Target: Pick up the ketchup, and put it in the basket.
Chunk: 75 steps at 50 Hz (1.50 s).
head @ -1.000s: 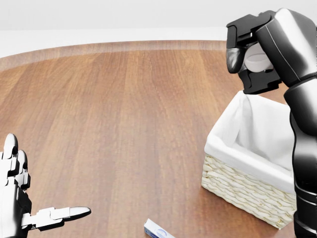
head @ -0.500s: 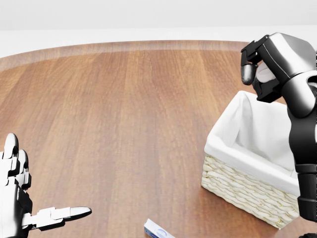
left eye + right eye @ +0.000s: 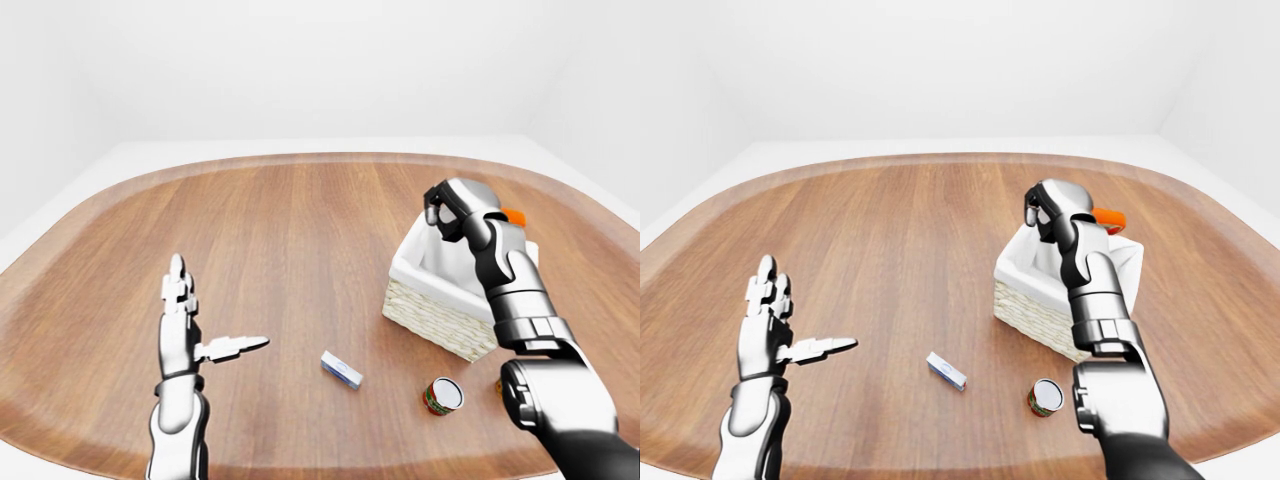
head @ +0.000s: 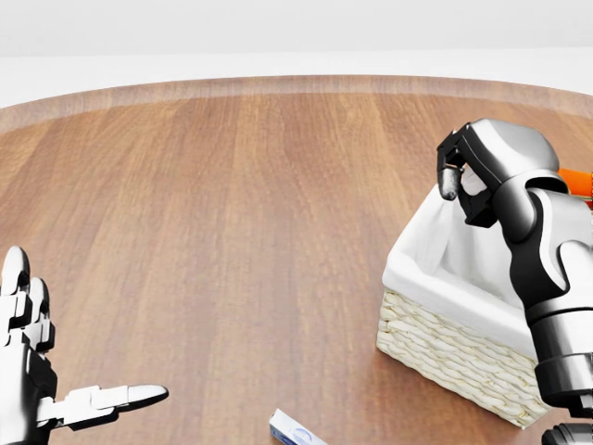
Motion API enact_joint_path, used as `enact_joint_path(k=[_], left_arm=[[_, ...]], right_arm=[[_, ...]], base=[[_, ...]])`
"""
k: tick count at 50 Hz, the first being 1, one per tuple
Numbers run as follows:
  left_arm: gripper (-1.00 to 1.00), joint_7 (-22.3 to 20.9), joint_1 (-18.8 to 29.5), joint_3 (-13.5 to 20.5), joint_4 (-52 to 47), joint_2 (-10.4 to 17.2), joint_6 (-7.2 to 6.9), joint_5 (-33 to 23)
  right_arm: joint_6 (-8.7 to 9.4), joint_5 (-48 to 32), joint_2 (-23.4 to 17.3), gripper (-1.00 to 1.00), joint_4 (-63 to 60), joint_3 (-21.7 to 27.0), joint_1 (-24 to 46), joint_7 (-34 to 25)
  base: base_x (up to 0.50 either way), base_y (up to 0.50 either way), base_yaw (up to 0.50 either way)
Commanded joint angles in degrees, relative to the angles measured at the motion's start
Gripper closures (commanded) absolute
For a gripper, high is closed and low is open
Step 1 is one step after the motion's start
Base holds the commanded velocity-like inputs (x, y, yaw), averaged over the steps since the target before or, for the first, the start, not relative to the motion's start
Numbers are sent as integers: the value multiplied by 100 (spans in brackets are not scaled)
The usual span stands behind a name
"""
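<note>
Overhead, the right hand hangs above the white-lined woven wicker basket, fingers curled inward. An orange-capped ketchup bottle peeks behind that arm, held above the basket. The left hand spreads its fingers over the round wooden desk.

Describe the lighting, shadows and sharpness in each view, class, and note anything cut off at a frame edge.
Left-eye view: flat, even light, sharp throughout, and only a faint shadow beside the basket. Head view: equally crisp, with soft highlights on the right hand; the small box is cropped by the bottom edge. Right-eye view: no blur or glare, and the can casts almost no shadow.
</note>
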<state>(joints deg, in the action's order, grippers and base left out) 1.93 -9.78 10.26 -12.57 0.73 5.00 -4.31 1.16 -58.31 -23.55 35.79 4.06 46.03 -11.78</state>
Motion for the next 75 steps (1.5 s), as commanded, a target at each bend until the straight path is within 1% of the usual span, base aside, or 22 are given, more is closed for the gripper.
enact_joint_path(k=[1,3,6,9,14,20,30,49,57,59,70,71,72,73,75], left_arm=[[-100,-21,8,33,-15,5,0,48],[-100,-33,1,38,19,4,0,70],[-100,-41,-11,45,3,1,0,79],[-100,-32,-5,44,29,-3,0,65],[-100,-20,2,32,71,-2,0,51],[-100,-22,14,34,109,7,0,61],[-100,-30,21,42,116,13,0,78],[-100,-63,10,45,89,14,0,110],[-100,-74,8,53,67,9,0,123],[-100,-72,4,51,59,7,0,118],[-100,-72,21,41,88,14,0,105],[-100,-72,20,40,87,14,0,103],[-100,-71,18,38,89,13,0,98],[-100,-74,15,35,87,12,0,99],[-100,-76,7,27,88,9,0,90]], right_arm=[[-253,-144,20,100,885,-114,168,822],[-286,-161,-2,100,1038,-130,209,906],[-394,-197,-53,100,1451,-173,298,1140],[-463,-202,-91,100,1790,-200,371,1331],[-498,-180,-113,100,2014,-237,404,1464],[-498,-199,-130,100,2154,-275,385,1554],[-616,-179,-191,100,2844,-336,581,1955],[-616,-76,-173,100,3143,-401,579,2227],[-616,-2,-119,100,3357,-416,601,2450],[-616,-1,-96,100,3454,-437,595,2598],[-616,138,-71,100,3579,-423,608,2761],[-616,148,-83,96,3550,-422,624,2775],[-616,160,-95,18,3538,-417,640,2793],[-616,225,-100,-100,3514,-373,662,2786],[-616,286,-140,-100,3470,-354,723,2847]], base=[[0,0,0],[0,0,0],[0,0,0],[0,0,0],[0,0,0],[0,0,0],[0,0,0],[0,0,0],[0,0,0],[0,0,0],[0,0,0],[0,0,0],[0,0,0],[0,0,0],[0,0,0]])
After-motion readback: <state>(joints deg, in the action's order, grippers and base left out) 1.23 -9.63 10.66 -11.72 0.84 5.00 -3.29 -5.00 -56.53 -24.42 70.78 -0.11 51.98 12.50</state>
